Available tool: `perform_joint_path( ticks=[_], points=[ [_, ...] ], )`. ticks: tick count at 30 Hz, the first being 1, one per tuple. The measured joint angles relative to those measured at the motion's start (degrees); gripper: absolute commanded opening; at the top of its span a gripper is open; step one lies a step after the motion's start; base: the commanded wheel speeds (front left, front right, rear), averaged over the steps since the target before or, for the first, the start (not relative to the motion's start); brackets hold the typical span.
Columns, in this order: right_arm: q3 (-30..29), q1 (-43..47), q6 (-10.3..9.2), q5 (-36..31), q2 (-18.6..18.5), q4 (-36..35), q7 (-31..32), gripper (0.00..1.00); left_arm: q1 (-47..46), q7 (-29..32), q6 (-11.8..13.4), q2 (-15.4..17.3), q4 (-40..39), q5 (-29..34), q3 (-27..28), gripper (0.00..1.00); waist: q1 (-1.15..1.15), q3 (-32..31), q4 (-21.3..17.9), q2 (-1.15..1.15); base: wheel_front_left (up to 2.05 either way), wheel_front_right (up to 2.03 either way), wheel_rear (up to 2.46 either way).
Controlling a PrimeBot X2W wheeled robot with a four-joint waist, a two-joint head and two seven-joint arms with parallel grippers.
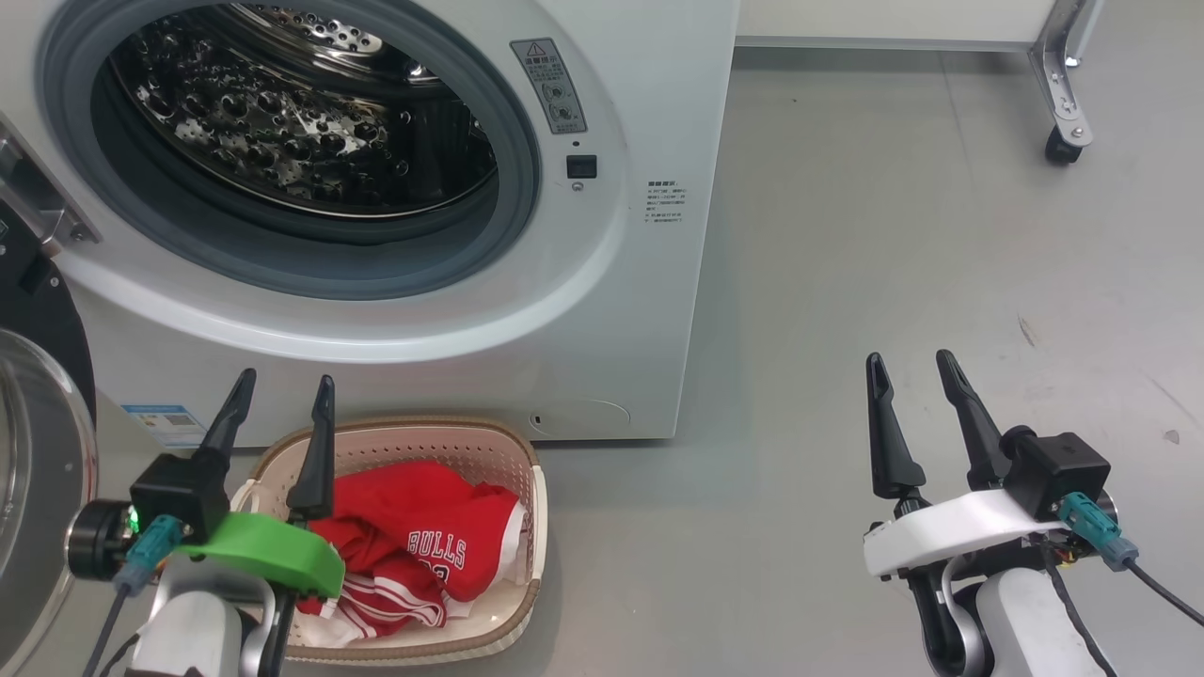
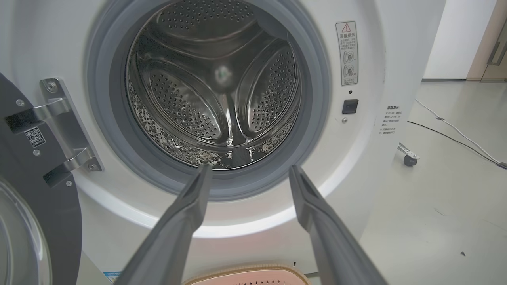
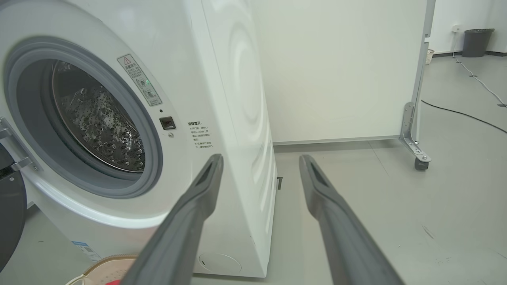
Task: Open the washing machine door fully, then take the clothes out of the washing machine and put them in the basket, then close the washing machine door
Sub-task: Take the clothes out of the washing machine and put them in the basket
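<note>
Both tools stood spread open and empty: left gripper (image 1: 288,376), right gripper (image 1: 909,355).
The left gripper hung above the basket (image 1: 527,461), which sat on the floor (image 1: 847,235) just before the washing machine (image 1: 649,310); the clothes (image 1: 414,536) lay inside it. The right gripper was over the floor, well apart. The washing machine door (image 1: 42,329) stood swung open at left.
</note>
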Motion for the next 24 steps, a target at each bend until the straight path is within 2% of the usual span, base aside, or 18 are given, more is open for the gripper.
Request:
perform_joint_path(
  ticks=[24],
  points=[
    [0.02, 0.77, 0.27, 0.01, 0.01, -0.96, 0.0, 1.0, 4.92, 0.0, 1.42, -1.32, -5.84, -0.02, 0.56, 1.0, 0.0, 0.49, -0.48, 0.0, 0.0, 0.0, 0.0]
  ],
)
